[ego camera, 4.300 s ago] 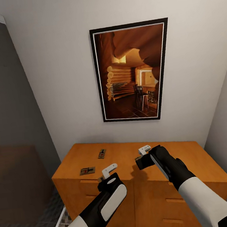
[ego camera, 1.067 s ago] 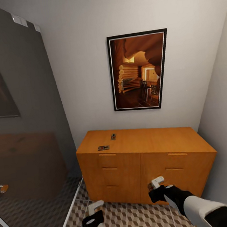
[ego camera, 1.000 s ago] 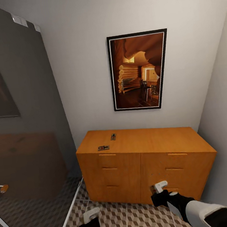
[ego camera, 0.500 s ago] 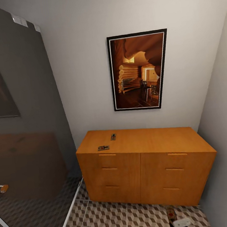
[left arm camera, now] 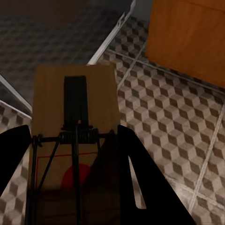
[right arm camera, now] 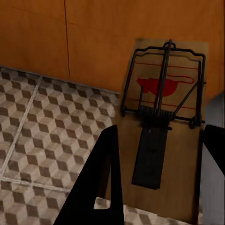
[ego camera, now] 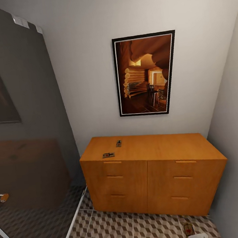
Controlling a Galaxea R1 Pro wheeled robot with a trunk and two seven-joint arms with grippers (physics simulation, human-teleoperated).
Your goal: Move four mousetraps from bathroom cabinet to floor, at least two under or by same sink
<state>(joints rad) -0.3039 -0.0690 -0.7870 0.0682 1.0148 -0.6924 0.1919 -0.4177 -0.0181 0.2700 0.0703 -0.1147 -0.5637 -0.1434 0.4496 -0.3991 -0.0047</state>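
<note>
Wrist views: a flat brown wooden mousetrap (left arm camera: 70,140) is gripped by the left gripper (left arm camera: 70,187), another (right arm camera: 161,126) by the right gripper (right arm camera: 157,187).

The cabinet (ego camera: 155,174) blocks the frame's centre, a grey wall (ego camera: 233,150) closing its right side and a glass panel (ego camera: 23,152) its left. Open bathroom floor (ego camera: 120,231) runs along the lower frame. Two mousetraps (ego camera: 108,155) occupy the cabinet top's left; its right half is bare.

I can read no words, brand names or numbers anywhere; each mousetrap (right arm camera: 161,126) held at my wrists bears only a red printed mark, no lettering.
</note>
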